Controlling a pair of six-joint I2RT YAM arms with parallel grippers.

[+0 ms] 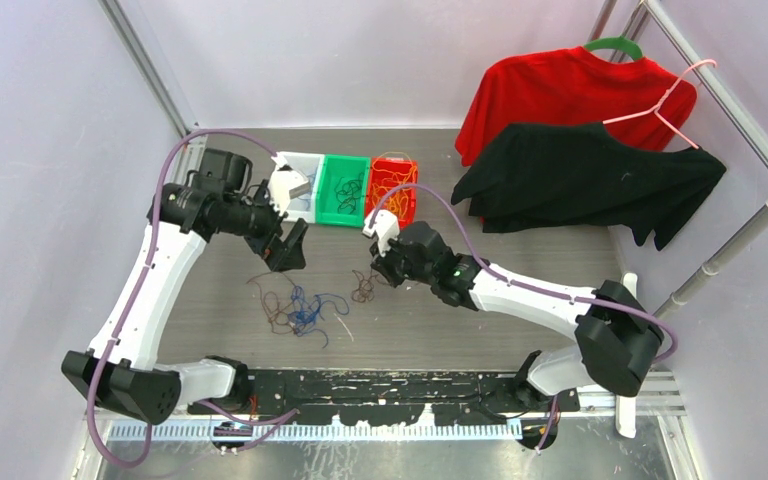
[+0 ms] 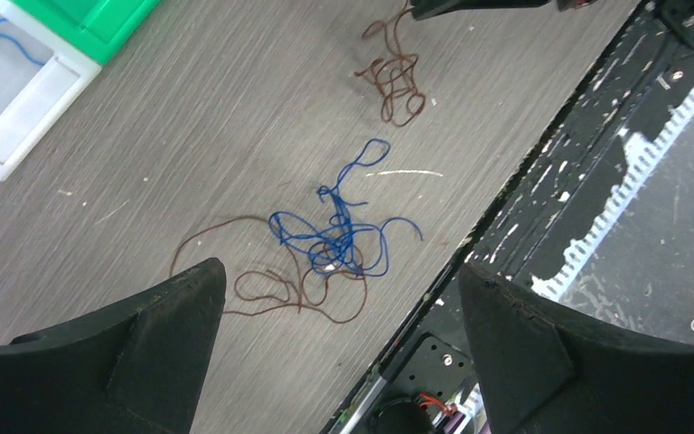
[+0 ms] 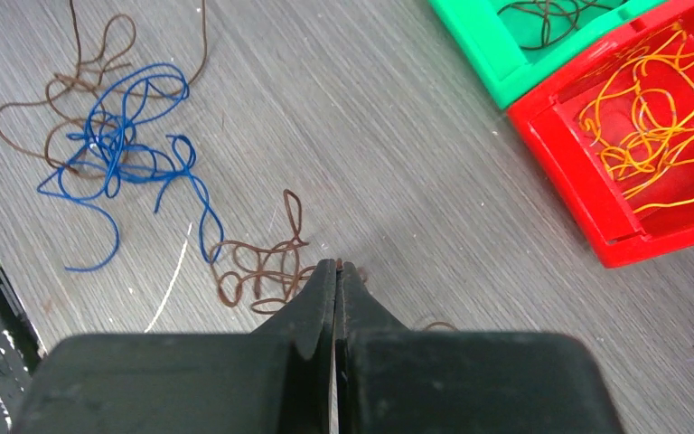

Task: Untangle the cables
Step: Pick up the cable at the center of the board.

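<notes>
A small brown cable [image 3: 257, 271] lies clumped on the grey table, and my right gripper [image 3: 337, 265] is shut on its right edge, with a strand showing between the tips. From above, the right gripper [image 1: 374, 274] is above that brown clump [image 1: 365, 288]. To its left a blue cable [image 1: 307, 310] is tangled with a longer brown cable [image 1: 278, 300]. My left gripper [image 1: 286, 250] hangs open above the table, just behind that tangle. Its wrist view shows the blue cable [image 2: 339, 237] between the wide-apart fingers [image 2: 181, 307] and the small brown clump [image 2: 396, 81] farther off.
Three bins stand at the back: white [image 1: 305, 160], green [image 1: 345, 222] with dark cables, red [image 1: 390, 160] with orange cables. A red shirt [image 1: 550, 95] and a black shirt [image 1: 580, 180] hang on a rack at the right. The black rail [image 1: 380, 385] runs along the near edge.
</notes>
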